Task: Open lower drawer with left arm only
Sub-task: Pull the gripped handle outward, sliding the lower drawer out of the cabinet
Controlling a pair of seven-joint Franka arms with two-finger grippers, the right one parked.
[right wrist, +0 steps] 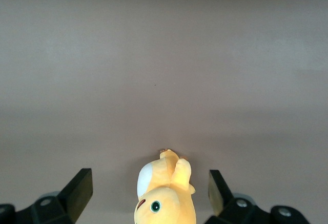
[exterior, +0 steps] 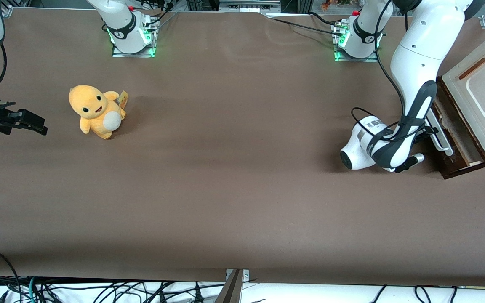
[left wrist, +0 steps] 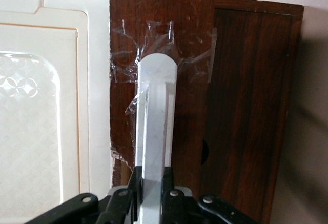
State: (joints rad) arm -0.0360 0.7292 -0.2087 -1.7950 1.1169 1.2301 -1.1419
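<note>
Left arm (exterior: 415, 63) cut by front view's top edge; its wrist covers the gripper (exterior: 430, 134). Lower drawer (exterior: 457, 143) interior mostly hidden under cabinet (exterior: 484, 97), itself cropped at right edge. Wrist view: gripper (left wrist: 152, 196) body cut off; white handle (left wrist: 155, 131) base hidden between fingers.

At the right edge of the front view the cabinet (exterior: 484, 99) has its lower drawer (exterior: 453, 139) pulled out, the gripper (left wrist: 152, 193) on its handle (left wrist: 154, 131), while a plush toy (exterior: 96, 110) sits at left centre.
</note>
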